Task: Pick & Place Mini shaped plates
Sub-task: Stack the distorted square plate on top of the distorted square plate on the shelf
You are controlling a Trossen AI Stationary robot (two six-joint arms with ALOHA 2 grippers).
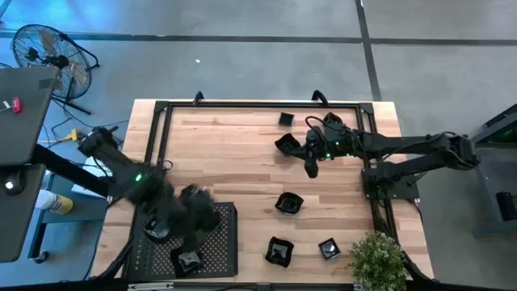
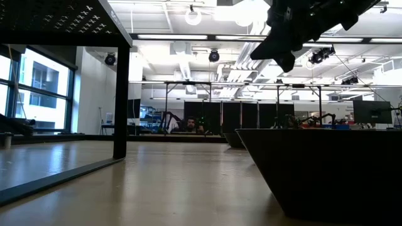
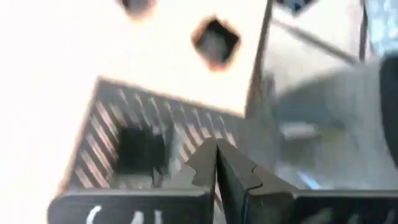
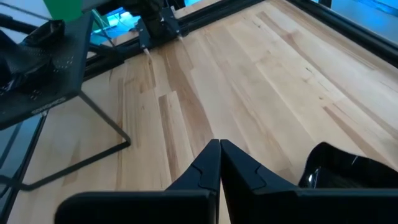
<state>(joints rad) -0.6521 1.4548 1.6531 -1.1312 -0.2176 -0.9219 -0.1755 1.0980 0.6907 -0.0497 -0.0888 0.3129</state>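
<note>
nearest the low camera a dark plate (image 2: pixel 326 172) fills the lower right of that view, sitting on the worktop (image 1: pixel 242 162). largest on the worktop is the perforated tray (image 1: pixel 222 238) at the near left; it holds at least one mini plate (image 1: pixel 188 260), and the left arm blurs over it. the left end effector (image 3: pixel 216 163) has its fingers pressed together with nothing between them, above the tray.

loose plates lie across the right half: two at the far side (image 1: pixel 287 145) (image 1: pixel 286 120), one mid-worktop (image 1: pixel 289 204), two near the front edge (image 1: pixel 279 252) (image 1: pixel 329 249). the right end effector (image 4: pixel 219 163) is clenched empty and hovers just beside the far plate, whose rim shows at the edge of its wrist view (image 4: pixel 348 168).

my worry: a closed right end effector coming down on that glossy plate would skid it away rather than take it. the left arm swinging low could clip the tray edge or knock the plate inside.

the left arm's blur hides part of the tray, so i cannot count what is in it. a plant (image 1: pixel 378 260) covers the near right corner.
</note>
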